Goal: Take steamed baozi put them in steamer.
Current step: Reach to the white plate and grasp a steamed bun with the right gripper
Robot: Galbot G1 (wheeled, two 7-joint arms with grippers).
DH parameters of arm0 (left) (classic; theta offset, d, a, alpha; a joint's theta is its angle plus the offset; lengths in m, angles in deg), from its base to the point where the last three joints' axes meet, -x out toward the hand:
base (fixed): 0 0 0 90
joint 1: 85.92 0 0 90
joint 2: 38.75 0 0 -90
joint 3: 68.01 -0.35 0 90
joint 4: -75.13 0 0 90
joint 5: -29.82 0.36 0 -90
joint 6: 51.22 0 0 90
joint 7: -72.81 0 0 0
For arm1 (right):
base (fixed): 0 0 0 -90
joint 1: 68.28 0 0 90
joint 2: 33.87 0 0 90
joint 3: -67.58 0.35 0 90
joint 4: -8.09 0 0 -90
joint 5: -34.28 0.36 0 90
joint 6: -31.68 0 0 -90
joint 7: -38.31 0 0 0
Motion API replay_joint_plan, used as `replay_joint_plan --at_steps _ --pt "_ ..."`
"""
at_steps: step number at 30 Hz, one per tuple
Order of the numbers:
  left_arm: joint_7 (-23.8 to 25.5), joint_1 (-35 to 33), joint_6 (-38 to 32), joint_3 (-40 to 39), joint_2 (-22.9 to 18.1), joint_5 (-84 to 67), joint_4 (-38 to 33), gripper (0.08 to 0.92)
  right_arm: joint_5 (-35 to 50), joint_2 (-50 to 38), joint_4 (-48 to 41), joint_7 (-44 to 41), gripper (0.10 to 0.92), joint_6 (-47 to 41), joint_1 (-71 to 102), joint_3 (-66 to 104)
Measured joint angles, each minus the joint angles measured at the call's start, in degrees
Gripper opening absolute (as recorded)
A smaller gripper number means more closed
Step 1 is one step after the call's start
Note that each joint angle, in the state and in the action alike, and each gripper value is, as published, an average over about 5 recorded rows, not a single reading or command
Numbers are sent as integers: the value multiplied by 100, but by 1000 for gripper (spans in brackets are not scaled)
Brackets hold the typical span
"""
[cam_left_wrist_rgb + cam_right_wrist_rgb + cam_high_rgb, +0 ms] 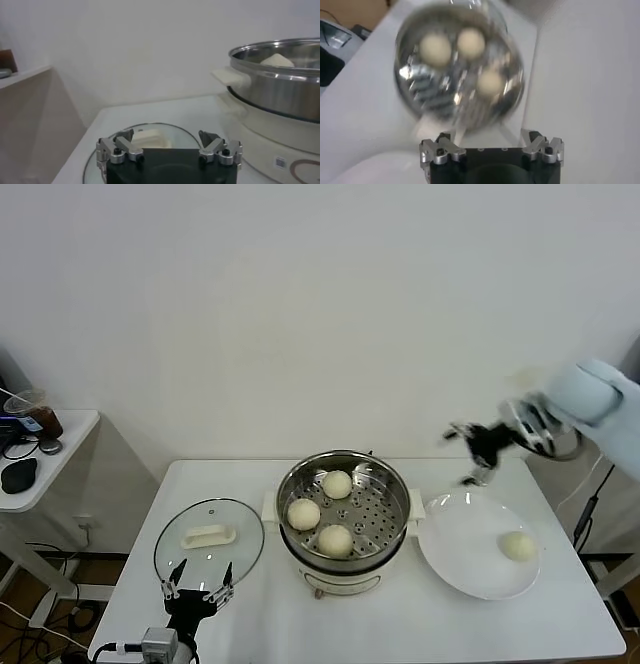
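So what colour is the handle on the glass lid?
Cream-white; the handle on the glass lid shows best in the head view.

Steamer (460, 75): smeared by blur in my right wrist view.
My right gripper (478, 452): blurred.
Steamer (280, 95): cut off by the edge in my left wrist view.

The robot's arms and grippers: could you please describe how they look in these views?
The right arm ends in a pale blue-white rounded casing, with dark cabling and metal behind the right gripper. The left gripper has a black block body and two silver metal fingers with black screws and dark grey angled tips. The right wrist view shows the same build.
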Motion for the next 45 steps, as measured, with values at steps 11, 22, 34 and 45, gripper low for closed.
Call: replay_joint_plan --at_steps 11,22,34,45 --pt "-1 -150 12 87 -18 0 -59 823 -1769 -260 -431 -315 823 28 2280 1938" --pt "-35 -227 4 106 -71 34 -106 823 -2753 231 -1038 -383 823 173 2759 2319" --pt "-28 -260 4 136 -53 32 -81 823 -3294 775 -1571 -399 823 218 2791 2320" --pt "-16 -194 10 102 -62 39 -66 823 -3602 1007 -1820 -444 823 207 2891 2357"
